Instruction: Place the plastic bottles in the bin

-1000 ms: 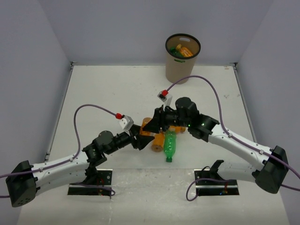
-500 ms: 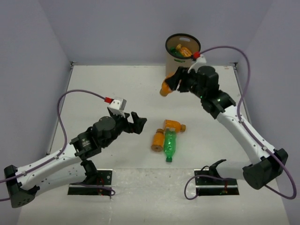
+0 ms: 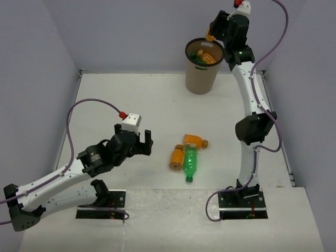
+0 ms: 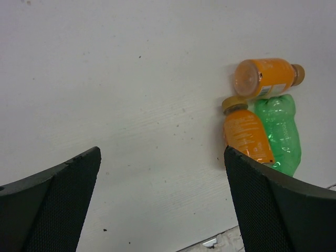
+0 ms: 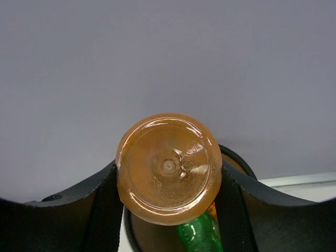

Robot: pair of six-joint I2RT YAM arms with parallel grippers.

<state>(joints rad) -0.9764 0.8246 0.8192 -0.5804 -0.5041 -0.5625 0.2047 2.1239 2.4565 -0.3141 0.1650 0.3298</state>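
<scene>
Wrist view: my right gripper [image 5: 169, 170] grips an orange bottle [image 5: 168, 157] over the bin [image 3: 200, 79], green bottle [image 5: 199, 234] inside; overhead barely shows it. Left gripper [image 4: 162, 151] gapes, empty.

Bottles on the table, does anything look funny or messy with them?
All three lie tipped on their sides, bunched together: an orange bottle, a second orange bottle and a green bottle whose body looks crinkled. No spill shows.

From the right wrist, the stubby orange plastic bottle [image 5: 168, 168] is hiding most of the tall tan cylindrical bin [image 5: 242, 160]; a translucent green bottle [image 5: 199, 233] inside is running off-frame at six o'clock.
</scene>
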